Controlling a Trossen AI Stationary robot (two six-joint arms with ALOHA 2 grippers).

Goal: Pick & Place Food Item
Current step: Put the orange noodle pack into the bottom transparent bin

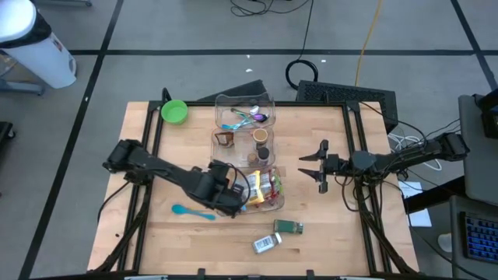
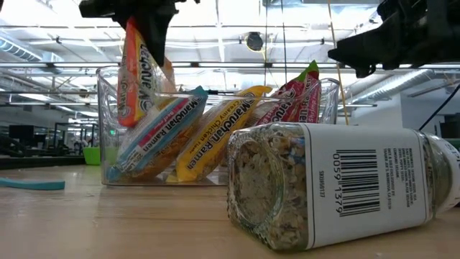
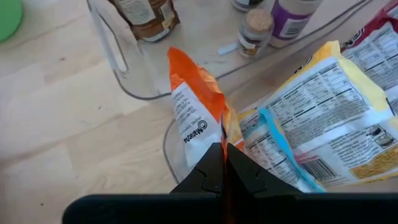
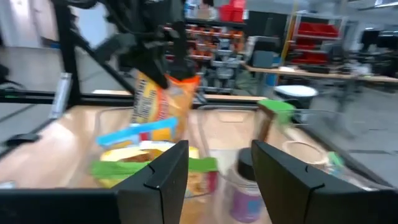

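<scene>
Bright, even light falls from overhead on my table [image 1: 311, 194], leaving only soft, short shadows under my arms. From table height, the ceiling lights [image 2: 215, 29] behind glare white and turn my arms into dark silhouettes, while the spice jar [image 2: 338, 187] nearest the lens sits slightly soft. My left wrist view is sharp on the orange packet [image 3: 196, 106], though the green bowl [image 3: 9, 18] at its corner blurs. My right wrist view is smeared throughout, the shelves [image 4: 261, 37] behind hazy and streaked.
</scene>
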